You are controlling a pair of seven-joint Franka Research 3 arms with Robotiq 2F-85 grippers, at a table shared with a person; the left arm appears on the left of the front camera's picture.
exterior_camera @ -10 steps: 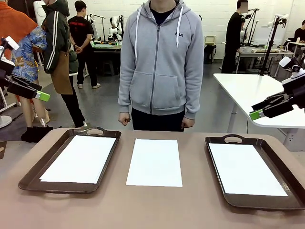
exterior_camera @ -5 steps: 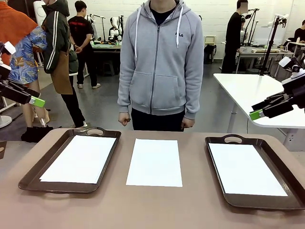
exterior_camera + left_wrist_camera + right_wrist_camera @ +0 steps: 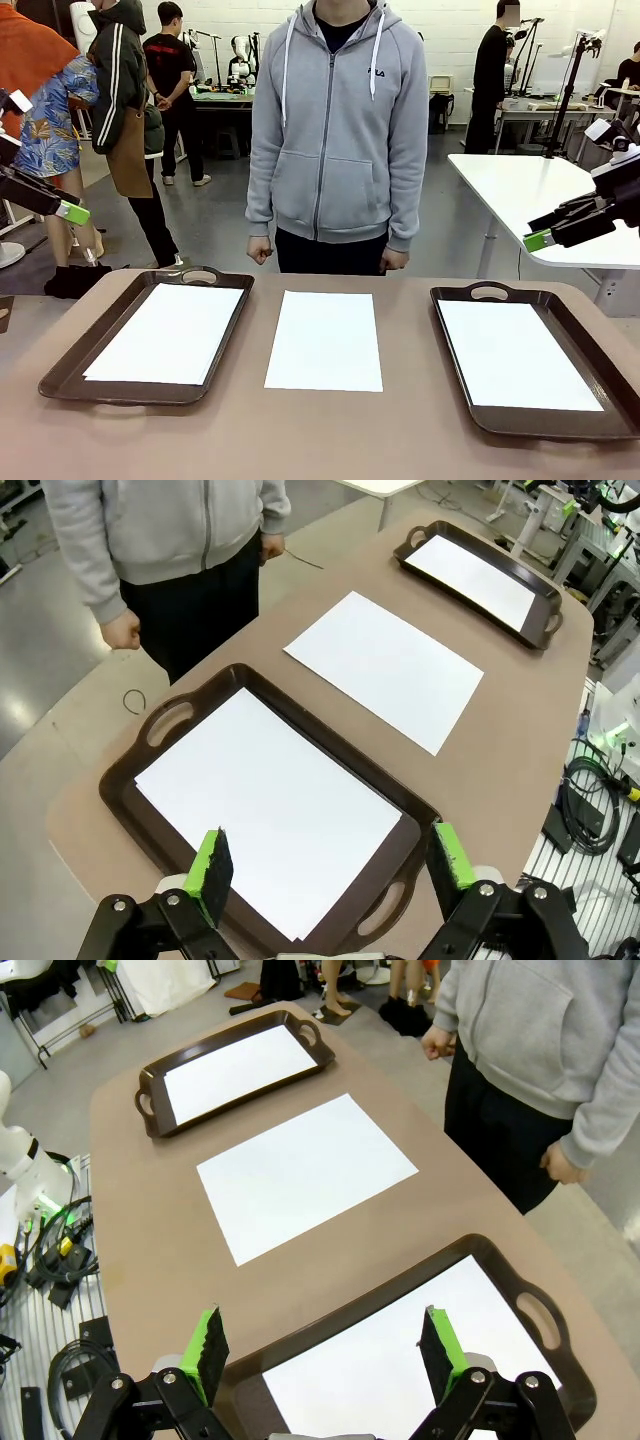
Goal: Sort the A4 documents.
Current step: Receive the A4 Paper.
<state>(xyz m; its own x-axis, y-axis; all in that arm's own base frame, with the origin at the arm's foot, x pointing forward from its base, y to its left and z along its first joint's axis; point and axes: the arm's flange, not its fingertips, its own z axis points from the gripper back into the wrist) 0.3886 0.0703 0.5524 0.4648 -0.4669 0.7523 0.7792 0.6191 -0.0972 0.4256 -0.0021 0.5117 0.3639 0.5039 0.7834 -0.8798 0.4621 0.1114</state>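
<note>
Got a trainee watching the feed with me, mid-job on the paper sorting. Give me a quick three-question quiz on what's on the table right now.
1. How many A4 sheets are in view, and where does each lie?
2. True or false: the left gripper is closed on a sheet.
3. The person's hands are: A) on the middle sheet, B) down at their sides, fists closed, C) holding a tray handle.

Key:
1. Three: one in the left tray, one in the right tray, and the middle sheet flat on the bare table between the trays.
2. False. Both the left and the right gripper are open, held above the trays, touching nothing.
3. B.
</note>
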